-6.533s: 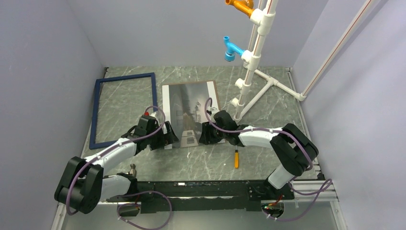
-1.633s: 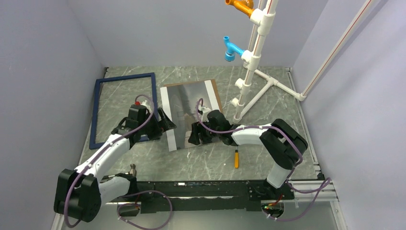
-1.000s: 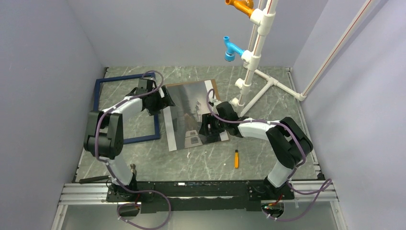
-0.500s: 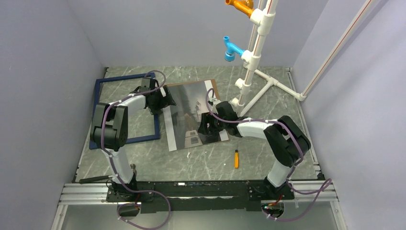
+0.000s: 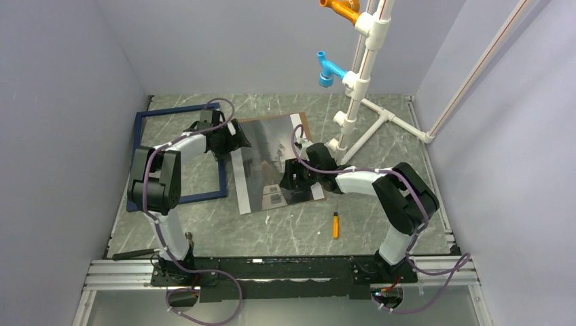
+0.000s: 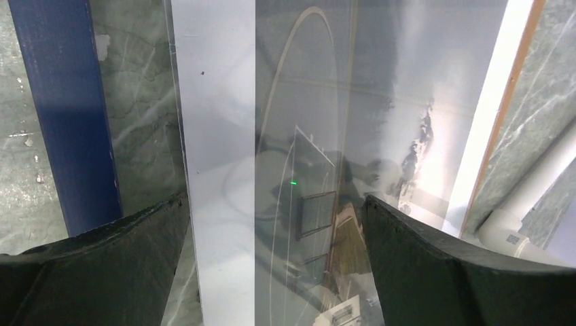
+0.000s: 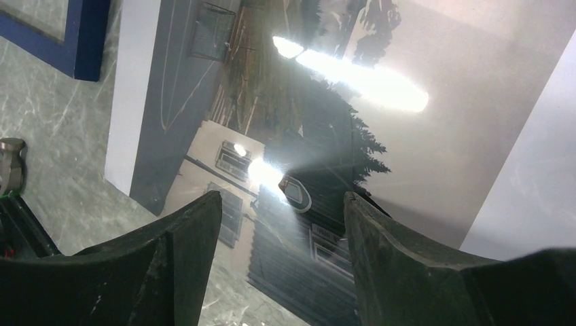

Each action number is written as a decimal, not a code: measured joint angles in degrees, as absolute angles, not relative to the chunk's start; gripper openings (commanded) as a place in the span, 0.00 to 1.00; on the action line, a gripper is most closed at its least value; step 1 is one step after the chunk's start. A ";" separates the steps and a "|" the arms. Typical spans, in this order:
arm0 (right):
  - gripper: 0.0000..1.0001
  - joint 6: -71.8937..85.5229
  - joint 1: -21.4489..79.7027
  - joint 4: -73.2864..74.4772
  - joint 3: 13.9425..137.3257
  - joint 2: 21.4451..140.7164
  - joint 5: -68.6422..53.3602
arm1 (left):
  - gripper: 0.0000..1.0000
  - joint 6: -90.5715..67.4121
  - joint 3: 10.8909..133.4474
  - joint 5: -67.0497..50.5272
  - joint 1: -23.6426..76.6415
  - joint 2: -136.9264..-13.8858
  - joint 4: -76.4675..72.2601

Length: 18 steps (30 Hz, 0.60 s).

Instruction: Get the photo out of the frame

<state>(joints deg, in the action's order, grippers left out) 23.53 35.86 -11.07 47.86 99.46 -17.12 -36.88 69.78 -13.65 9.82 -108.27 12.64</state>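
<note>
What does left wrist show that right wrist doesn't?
Only left wrist: the white pipe past the photo's brown-edged side, and the left pincer, wide open. Only right wrist: a small metal knob at the picture's left edge, the photo's near corner, and the right pincer, open over the print. Both: the photo, the blue frame beside it, and the marble table.

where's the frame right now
In the top view the frame lies flat on the left side of the table, with nothing inside it. It sits just left of the photo, with a narrow strip of table between them.
</note>
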 measured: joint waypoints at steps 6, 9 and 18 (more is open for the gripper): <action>0.68 23.53 35.83 -11.70 47.92 99.83 -17.45 | 0.99 -37.28 68.88 -14.09 9.82 -105.32 12.34; 0.68 23.53 35.77 -12.10 47.94 100.07 -17.72 | 0.99 -37.60 68.36 -14.63 9.82 -104.07 11.81; 0.68 23.53 35.75 -12.60 48.27 100.55 -18.33 | 0.99 -38.85 65.91 -15.84 9.61 -102.67 10.46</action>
<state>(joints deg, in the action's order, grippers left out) 23.53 35.75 -12.60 48.27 100.55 -18.33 -38.85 65.91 -15.84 9.61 -102.67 10.46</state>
